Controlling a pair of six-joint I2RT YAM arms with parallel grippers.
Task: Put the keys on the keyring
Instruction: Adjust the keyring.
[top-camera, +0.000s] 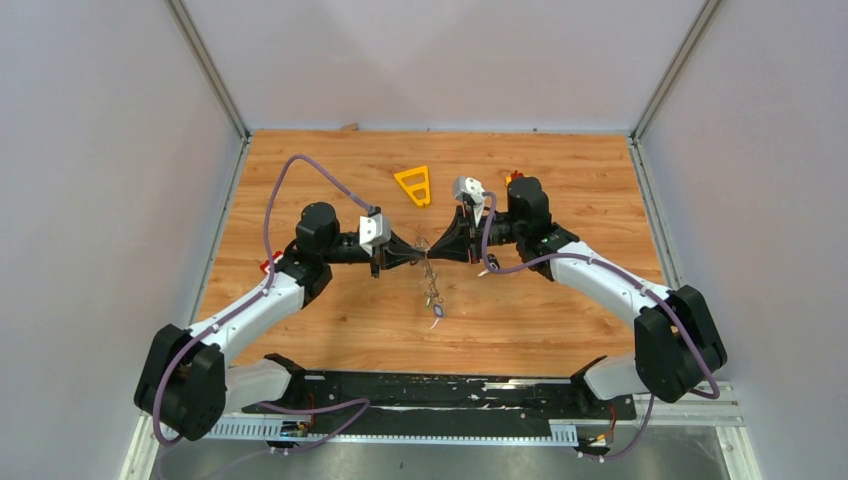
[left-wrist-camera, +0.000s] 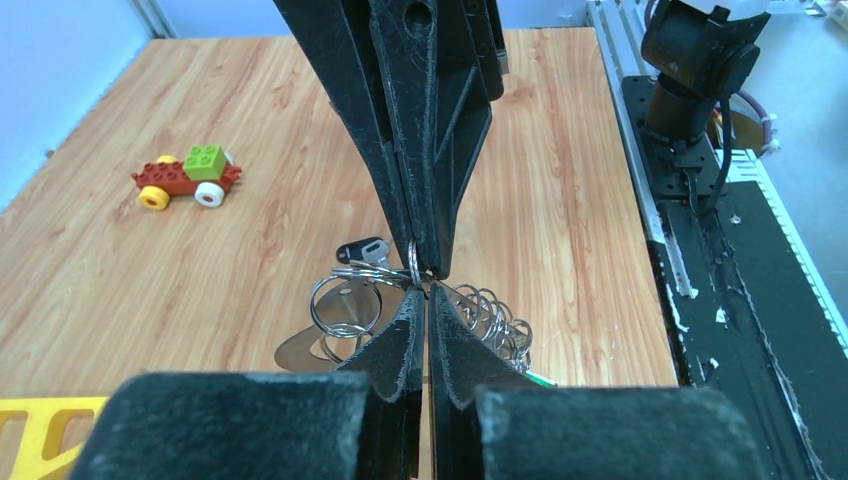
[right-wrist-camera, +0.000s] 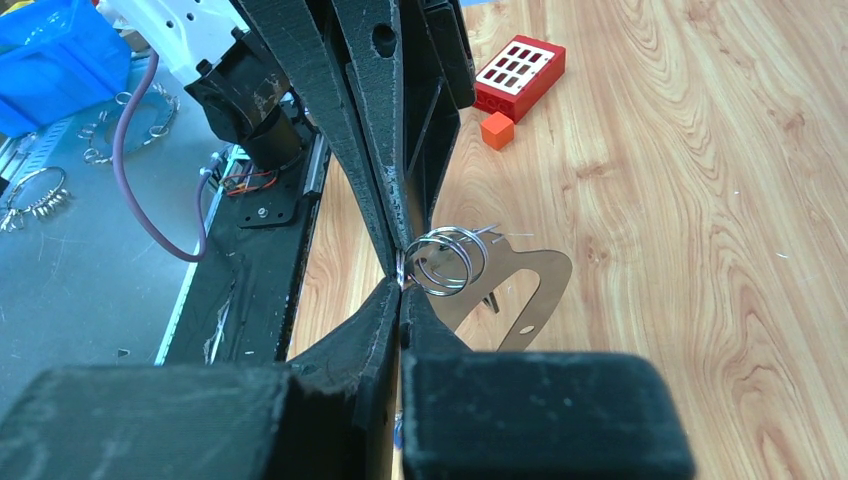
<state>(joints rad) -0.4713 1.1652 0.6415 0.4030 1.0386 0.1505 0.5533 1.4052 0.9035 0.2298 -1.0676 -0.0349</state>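
My two grippers meet tip to tip above the middle of the table. The left gripper (top-camera: 415, 252) (left-wrist-camera: 425, 300) is shut, apparently on the keyring (left-wrist-camera: 300, 352), a flat silver-grey loop that also shows in the right wrist view (right-wrist-camera: 535, 285). The right gripper (top-camera: 437, 250) (right-wrist-camera: 402, 285) is shut on a small split ring (left-wrist-camera: 413, 262) seen edge-on. More split rings (left-wrist-camera: 345, 300) (right-wrist-camera: 448, 262) and a row of rings (left-wrist-camera: 492, 318) hang at the pinch. The keys (top-camera: 432, 290) dangle below, with a black tag (left-wrist-camera: 362, 249), a green tag (left-wrist-camera: 540, 378) and a blue tag (top-camera: 438, 312).
A yellow triangle frame (top-camera: 414, 185) lies behind the grippers. A red-green-yellow toy block figure (left-wrist-camera: 187, 175) sits at the back right. A red block (right-wrist-camera: 520, 72) and an orange cube (right-wrist-camera: 497, 130) lie near the left arm. A blue bin (right-wrist-camera: 50, 60) and loose rings (right-wrist-camera: 35, 195) sit off the table.
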